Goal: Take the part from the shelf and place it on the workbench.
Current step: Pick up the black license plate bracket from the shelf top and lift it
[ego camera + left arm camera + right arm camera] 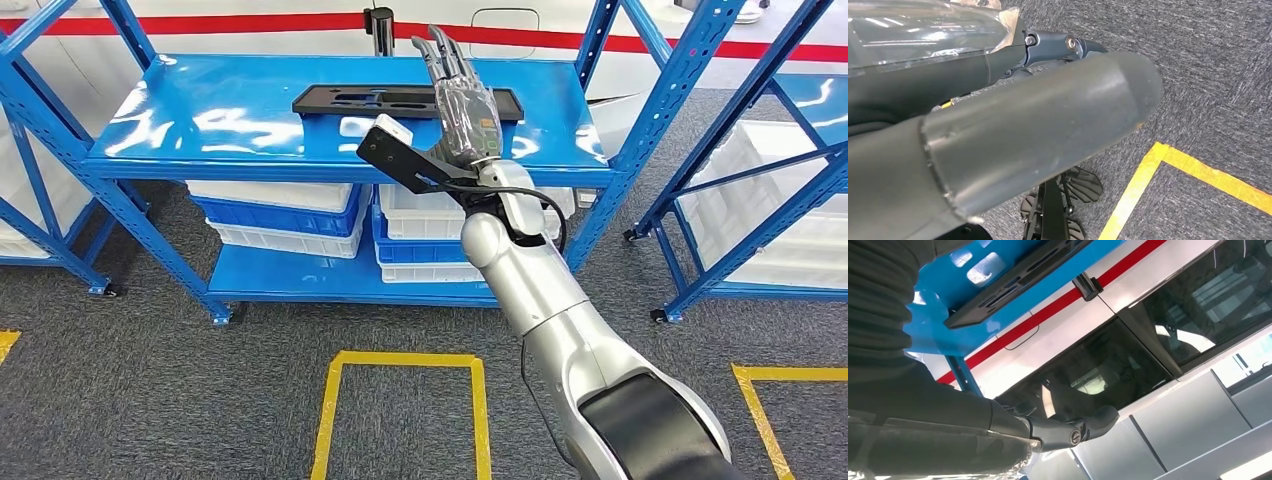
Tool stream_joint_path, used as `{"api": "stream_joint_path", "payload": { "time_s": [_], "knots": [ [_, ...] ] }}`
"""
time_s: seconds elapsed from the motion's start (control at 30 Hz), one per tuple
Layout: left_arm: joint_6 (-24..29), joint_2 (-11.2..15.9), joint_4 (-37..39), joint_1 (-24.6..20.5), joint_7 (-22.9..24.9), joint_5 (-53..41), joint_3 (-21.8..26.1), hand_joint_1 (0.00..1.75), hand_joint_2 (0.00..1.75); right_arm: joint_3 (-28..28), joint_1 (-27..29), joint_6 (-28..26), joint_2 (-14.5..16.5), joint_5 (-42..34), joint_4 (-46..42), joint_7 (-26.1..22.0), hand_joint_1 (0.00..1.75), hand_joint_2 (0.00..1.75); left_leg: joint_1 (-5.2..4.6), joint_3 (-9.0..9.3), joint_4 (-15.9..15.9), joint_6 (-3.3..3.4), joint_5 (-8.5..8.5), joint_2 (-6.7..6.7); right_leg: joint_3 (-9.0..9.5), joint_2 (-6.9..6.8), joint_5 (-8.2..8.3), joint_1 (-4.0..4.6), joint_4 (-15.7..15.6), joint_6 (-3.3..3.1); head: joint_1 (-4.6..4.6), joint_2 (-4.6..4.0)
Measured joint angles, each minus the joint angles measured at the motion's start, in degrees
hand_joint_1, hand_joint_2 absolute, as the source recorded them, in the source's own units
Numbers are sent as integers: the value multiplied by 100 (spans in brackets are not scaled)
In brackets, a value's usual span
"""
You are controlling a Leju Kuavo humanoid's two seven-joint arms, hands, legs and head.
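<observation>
The part (400, 101) is a long flat black piece with cut-outs, lying on the top board of the blue shelf (230, 120). My right hand (462, 103) is raised in front of the shelf with its fingers straight and apart, overlapping the part's right end in the head view; it holds nothing. In the right wrist view the part (1013, 282) lies on the blue board beyond the hand (998, 422), apart from it. My left hand (1038, 125) hangs over the grey carpet with thumb and fingers stretched out and nothing in them.
White and blue bins (280, 215) fill the shelf's lower level. A second blue rack (760, 190) with white bins stands at the right. Yellow tape squares (400, 362) mark the grey carpet. A white vehicle with a red barrier belt in front of it stands behind the shelf.
</observation>
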Motion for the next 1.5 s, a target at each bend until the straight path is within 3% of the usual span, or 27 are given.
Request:
{"api": "stream_joint_path", "payload": {
  "time_s": [0.13, 0.2, 0.27, 0.3, 0.33, 0.4, 0.47, 0.53, 0.67, 0.73, 0.8, 0.83, 0.87, 0.93, 0.97, 1.03, 1.1, 1.17, 1.2, 1.27, 1.33, 1.37, 1.43, 1.47, 1.5],
  "knots": [
    [-2, 6, 0, -13, -15, 1, 3, 0, 0, 6, -46, -9, 26, -14, 54, -5, 0, 175, 38, 47, -94, 78, 54, 36, -56, -26, -38, 19, 73, 31, 4, 0],
    [-6, 7, 0, -19, -19, 1, 3, 0, 0, 14, -80, -18, 33, -15, 75, -8, 0, 175, 82, 89, -168, 132, 97, 74, -326, -87, -250, 37, 586, 1, 22, 0],
    [-9, 8, 0, -19, -21, 1, 4, 0, 0, 24, -90, -23, 28, -17, 107, -9, 0, 175, 89, 92, -177, 136, 94, 93, -754, -120, -500, 30, 1388, -14, 37, 0],
    [-13, 8, 0, -17, -23, 3, 4, 0, 0, 27, -83, -26, 24, -23, 126, -10, 0, 175, 92, 94, -176, 127, 85, 98, -911, -127, -547, 22, 1645, 2, 38, 0],
    [-19, 8, 0, -16, -28, 6, 4, 0, 0, 28, -77, -30, 19, -29, 146, -11, 0, 175, 99, 104, -174, 109, 73, 100, -962, -133, -498, 11, 1678, 40, 39, 0],
    [-40, 4, 0, -14, -48, 12, 5, 0, 0, 32, -73, -45, 16, -43, 174, -27, 0, 175, 129, 152, -167, 44, 29, 100, -723, -170, -146, -23, 1051, 153, 40, 0],
    [-63, 7, 0, -18, -75, 18, 13, 0, 0, 42, -81, -71, 24, -57, 197, -61, 0, 175, 131, 186, -150, -51, -32, 101, -371, -210, 148, -31, 290, 185, 51, 0],
    [-77, 14, 0, -21, -98, 25, 38, 0, 0, 51, -83, -89, 31, -66, 224, -89, 0, 175, 120, 185, -150, -120, -64, 105, -254, -201, 182, 0, 50, 92, 54, 0],
    [-83, 13, 0, -24, -119, 46, 75, 0, 0, 56, -94, -96, 51, -78, 253, -98, 0, 175, 173, 154, -19, -221, -180, 112, -206, -139, 132, -11, 32, -114, 28, 0],
    [-84, 14, 0, -25, -123, 46, 89, 0, 0, 69, -100, -97, 68, -78, 264, -100, 0, 175, 174, -223, 688, -242, -452, 100, -147, -126, 80, 6, 28, -204, 9, 0],
    [-84, 15, 1, -11, -125, 54, 101, 0, 0, 83, -81, -97, 77, -79, 294, -102, 0, 175, 167, -766, 1503, -237, -656, 94, -81, -112, 22, 56, 28, -275, 4, 0],
    [-84, 15, 2, -2, -125, 57, 103, 0, 0, 86, -70, -97, 77, -80, 309, -106, 0, 175, 164, -920, 1625, -216, -582, 93, -40, -99, -9, 82, 28, -296, 5, 0],
    [-83, 15, 2, 3, -125, 61, 105, 0, 0, 87, -64, -97, 77, -83, 323, -111, 0, 175, 153, -955, 1501, -178, -381, 91, 11, -85, -45, 109, 28, -308, 5, 0],
    [-80, 22, 2, 8, -128, 63, 110, 0, 0, 91, -67, -98, 81, -98, 341, -134, 0, 175, 102, -753, 785, -42, 173, 62, 126, -63, -130, 138, 21, -313, 12, 0],
    [-77, 28, 3, 7, -132, 65, 115, 0, 0, 92, -76, -102, 83, -110, 355, -150, 0, 175, 63, -625, 442, 37, 358, 44, 166, -55, -168, 157, 13, -302, 25, 0],
    [-63, 42, 4, -4, -156, 71, 128, 0, 0, 96, -86, -114, 85, -131, 388, -178, 0, 175, -15, -467, 60, 164, 415, 27, 197, -47, -203, 146, 4, -250, 25, 0],
    [-44, 44, 4, -13, -179, 76, 144, 0, 0, 100, -88, -133, 87, -148, 413, -193, 0, 175, -41, -363, -100, 206, 361, 45, 232, -48, -189, 158, 5, -164, -3, 0],
    [-32, 41, 5, -11, -196, 94, 157, 0, 0, 103, -107, -165, 86, -161, 431, -213, 0, 175, -8, -189, -238, 216, 358, 52, 190, -83, -229, 171, 159, -117, -2, 0],
    [-32, 39, 6, -14, -206, 109, 168, 0, 0, 105, -127, -180, 84, -163, 443, -224, 0, 175, 17, -110, -287, 216, 349, 51, 59, -99, -297, 167, 387, -116, 3, 0],
    [-34, 35, 7, -21, -226, 139, 202, 0, 0, 109, -142, -198, 73, -167, 474, -247, 0, 175, 37, -27, -313, 204, 290, 52, -401, -116, -500, 134, 1087, -113, 12, 0],
    [-37, 27, 7, -14, -236, 154, 232, 0, 0, 111, -98, -201, 56, -171, 511, -263, 0, 175, 55, 69, -312, 159, 193, 45, -811, -123, -579, 83, 1522, -38, 12, 0],
    [-38, 22, 7, -7, -237, 161, 240, 0, 0, 111, -76, -201, 47, -173, 527, -268, 0, 175, 69, 140, -311, 129, 135, 41, -870, -132, -483, 53, 1441, 30, 12, 0],
    [-40, 16, 7, 2, -237, 175, 248, 0, 0, 113, -58, -202, 35, -174, 550, -275, 0, 175, 101, 298, -310, 53, -2, 37, -706, -182, -4, -16, 702, 226, 16, 0],
    [-42, 16, 7, 3, -237, 177, 250, 0, 0, 114, -57, -205, 22, -174, 568, -277, 0, 175, 112, 376, -305, 9, -71, 38, -607, -223, 205, -28, 340, 278, 20, 0],
    [-42, 19, 7, 0, -239, 179, 251, 0, 0, 117, -59, -208, 14, -174, 585, -281, 0, 175, 112, 426, -303, -40, -133, 42, -515, -262, 336, -26, 89, 264, 27, 0]
  ]
}}
